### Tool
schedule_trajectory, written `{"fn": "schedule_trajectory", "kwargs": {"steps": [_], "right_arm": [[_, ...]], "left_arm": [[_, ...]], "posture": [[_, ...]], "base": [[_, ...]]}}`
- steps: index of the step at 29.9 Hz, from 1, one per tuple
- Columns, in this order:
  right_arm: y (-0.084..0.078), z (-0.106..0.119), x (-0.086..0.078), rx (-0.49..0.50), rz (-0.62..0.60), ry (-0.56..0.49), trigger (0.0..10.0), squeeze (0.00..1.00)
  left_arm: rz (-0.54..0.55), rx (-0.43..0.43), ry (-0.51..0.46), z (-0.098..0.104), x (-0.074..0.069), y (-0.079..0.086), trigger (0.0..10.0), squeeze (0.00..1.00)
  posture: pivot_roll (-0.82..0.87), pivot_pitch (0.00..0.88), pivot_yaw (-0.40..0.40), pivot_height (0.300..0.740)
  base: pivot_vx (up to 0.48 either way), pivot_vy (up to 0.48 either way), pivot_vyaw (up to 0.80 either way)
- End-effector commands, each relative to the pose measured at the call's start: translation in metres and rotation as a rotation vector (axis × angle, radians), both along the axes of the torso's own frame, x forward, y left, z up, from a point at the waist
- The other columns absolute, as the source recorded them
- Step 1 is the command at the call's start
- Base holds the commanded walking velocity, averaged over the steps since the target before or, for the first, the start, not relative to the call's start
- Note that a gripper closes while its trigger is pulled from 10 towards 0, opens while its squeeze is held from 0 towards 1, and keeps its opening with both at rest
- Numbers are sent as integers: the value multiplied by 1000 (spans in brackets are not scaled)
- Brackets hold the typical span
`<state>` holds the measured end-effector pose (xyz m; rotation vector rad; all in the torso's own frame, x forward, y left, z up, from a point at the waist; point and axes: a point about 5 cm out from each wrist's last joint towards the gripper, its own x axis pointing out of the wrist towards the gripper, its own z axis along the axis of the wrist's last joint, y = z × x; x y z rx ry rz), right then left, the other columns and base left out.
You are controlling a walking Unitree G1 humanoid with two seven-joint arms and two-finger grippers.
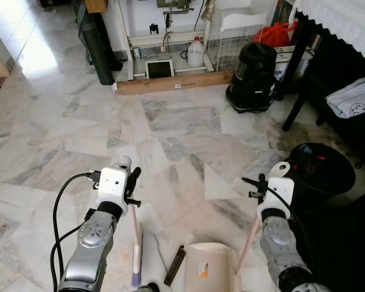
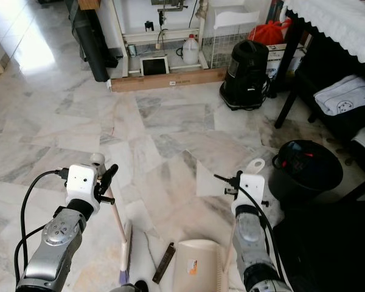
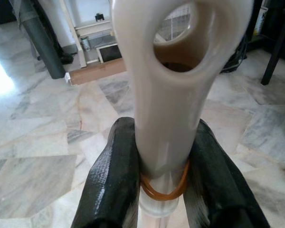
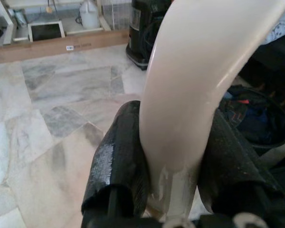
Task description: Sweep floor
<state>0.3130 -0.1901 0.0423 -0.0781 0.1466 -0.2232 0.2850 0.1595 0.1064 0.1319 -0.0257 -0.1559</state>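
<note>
Left gripper (image 3: 164,190) clamps broom handle (image 1: 134,228); right gripper (image 4: 173,161) clamps dustpan handle (image 1: 250,240). Dustpan (image 1: 208,267) looks empty, dark strip (image 1: 174,265) lies unswept: sweeping barely started.

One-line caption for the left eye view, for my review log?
Left end effector holds a broom, right end effector a dustpan, over a marble floor beside a black bin.

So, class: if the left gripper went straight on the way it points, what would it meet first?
Probably bare marble floor, then the long brown cardboard box far ahead; depth is unclear. Its jaws clamp the cream broom handle.
</note>
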Motion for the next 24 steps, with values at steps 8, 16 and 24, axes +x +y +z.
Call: {"fn": "schedule_trajectory", "kwargs": {"steps": [8,16,24], "right_arm": [[12,-47,-21,107,62,375,10000,0],[17,-44,-16,122,92,409,10000,0],[7,-5,3,66,45,118,10000,0]], "left_arm": [[2,-13,-21,8,1,1,10000,0],[3,-20,-25,8,2,1,10000,0],[0,-24,-31,10,2,0,10000,0]], "posture": [[100,175,48,740],[98,176,45,740],[96,178,46,740]], "base": [[0,0,0],[0,0,0],[0,0,0]]}}
